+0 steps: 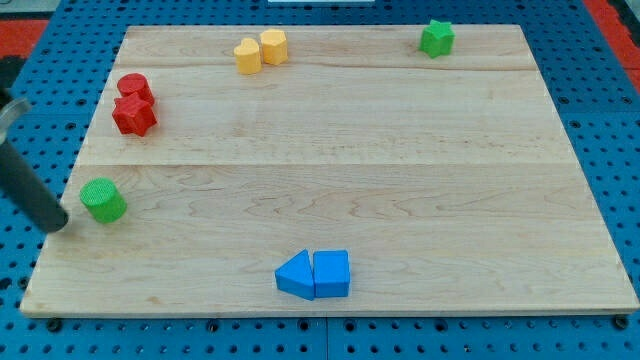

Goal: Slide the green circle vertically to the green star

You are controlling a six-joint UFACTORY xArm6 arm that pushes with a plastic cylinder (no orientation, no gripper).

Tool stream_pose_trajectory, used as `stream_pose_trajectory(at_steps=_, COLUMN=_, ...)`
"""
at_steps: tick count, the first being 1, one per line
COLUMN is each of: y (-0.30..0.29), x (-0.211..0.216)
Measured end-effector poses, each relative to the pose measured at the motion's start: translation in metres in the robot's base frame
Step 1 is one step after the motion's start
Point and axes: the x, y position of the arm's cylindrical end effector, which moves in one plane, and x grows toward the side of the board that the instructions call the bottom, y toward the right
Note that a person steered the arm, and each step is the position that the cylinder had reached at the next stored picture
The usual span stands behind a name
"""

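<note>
The green circle (103, 199) is a short green cylinder near the board's left edge, below the middle. The green star (436, 38) sits at the view's top right, close to the board's top edge. My tip (61, 222) is at the end of the dark rod that comes in from the view's left. The tip is just left of and slightly below the green circle, a small gap apart from it.
A red cylinder (133, 87) and a red star (134, 115) touch each other at the upper left. Two yellow blocks (260, 50) stand side by side at the top centre. Two blue blocks (314, 273) touch near the bottom edge. The wooden board (330, 160) lies on a blue pegboard.
</note>
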Motion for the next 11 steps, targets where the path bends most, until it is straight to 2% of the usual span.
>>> stream_pose_trajectory(at_steps=1, y=0.089, x=-0.043)
stream_pose_trajectory(at_steps=2, y=0.143, x=-0.038)
stream_pose_trajectory(at_steps=3, y=0.098, x=-0.008)
stream_pose_trajectory(at_steps=5, y=0.285, x=-0.066)
stream_pose_trajectory(at_steps=6, y=0.374, x=-0.073)
stream_pose_trajectory(at_steps=7, y=0.373, x=-0.062)
stream_pose_trajectory(at_steps=9, y=0.408, x=-0.144)
stream_pose_trajectory(at_steps=10, y=0.410, x=-0.066)
stream_pose_trajectory(at_steps=11, y=0.406, x=-0.052)
